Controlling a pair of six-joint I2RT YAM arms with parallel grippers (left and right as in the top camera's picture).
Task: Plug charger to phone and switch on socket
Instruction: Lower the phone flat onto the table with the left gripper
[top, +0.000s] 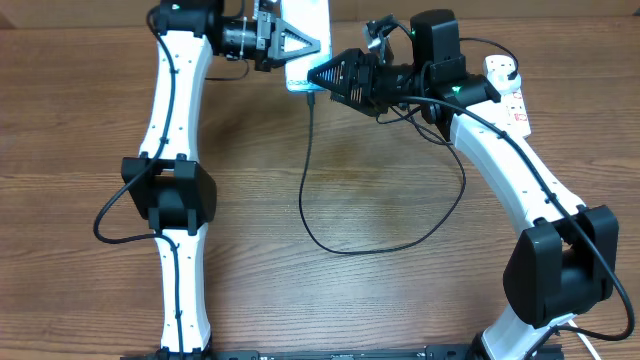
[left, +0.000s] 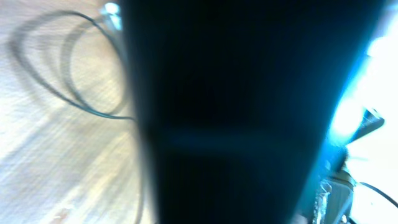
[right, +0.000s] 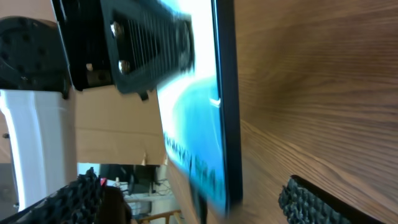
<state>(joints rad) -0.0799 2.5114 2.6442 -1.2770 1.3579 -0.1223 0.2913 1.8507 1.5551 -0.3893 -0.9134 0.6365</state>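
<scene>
Open table (top: 80, 120) at left, charger (top: 304, 190) loop across centre, socket (top: 512, 100) far right.

Both the left arm (top: 176, 90) and right arm (top: 508, 168) have glossy white links joined by bulky black housings (top: 170, 195), with thin black cables (top: 108, 212) looping past each joint. Small green lights (top: 457, 90) glow on the right arm. The left gripper (top: 300, 42) and right gripper (top: 318, 73) are black, with ribbed triangular fingers (top: 348, 76); silvery screws (right: 117, 28) fasten one

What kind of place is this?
Probably a robotics lab test bench, not a home. A left arm and a right arm are mounted at a wood-grain table, working on a phone near a socket, with a charger trailing loose.
</scene>
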